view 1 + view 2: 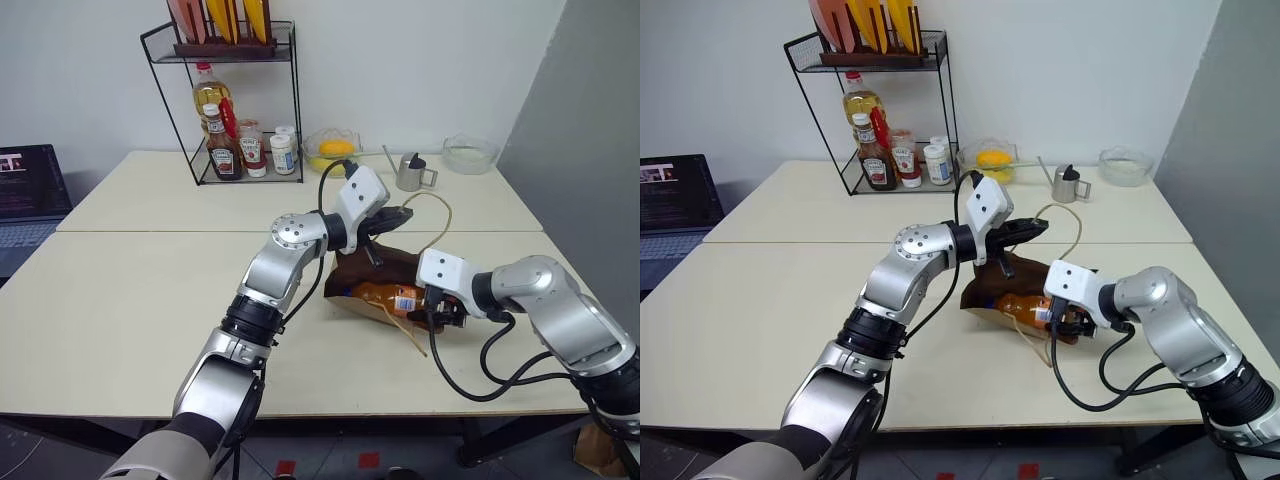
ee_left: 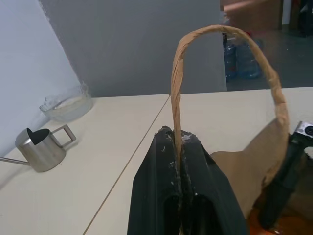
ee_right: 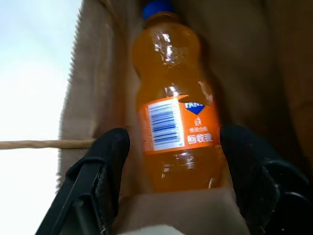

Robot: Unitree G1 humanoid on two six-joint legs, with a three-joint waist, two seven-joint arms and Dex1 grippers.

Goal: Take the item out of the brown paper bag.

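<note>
The brown paper bag (image 1: 388, 264) lies on its side on the cream table (image 1: 130, 300), its mouth facing my right arm. High above the bag, my left gripper (image 1: 401, 214) is shut on one tan cord handle (image 2: 225, 32) and holds the loop up. The item, an orange soda bottle (image 3: 173, 107) with a blue cap, lies inside the bag, cap end deepest. My right gripper (image 3: 173, 142) is open at the bag's mouth. One black finger (image 3: 110, 147) stands on each side of the bottle's base end. A second cord handle (image 1: 412, 338) trails onto the table.
At the back stand a black wire rack (image 1: 235, 110) with sauce bottles, a glass bowl of yellow fruit (image 1: 335, 150), a small metal watering can (image 1: 411, 172) and an empty glass bowl (image 1: 470, 154). A laptop (image 1: 30, 195) sits at the far left.
</note>
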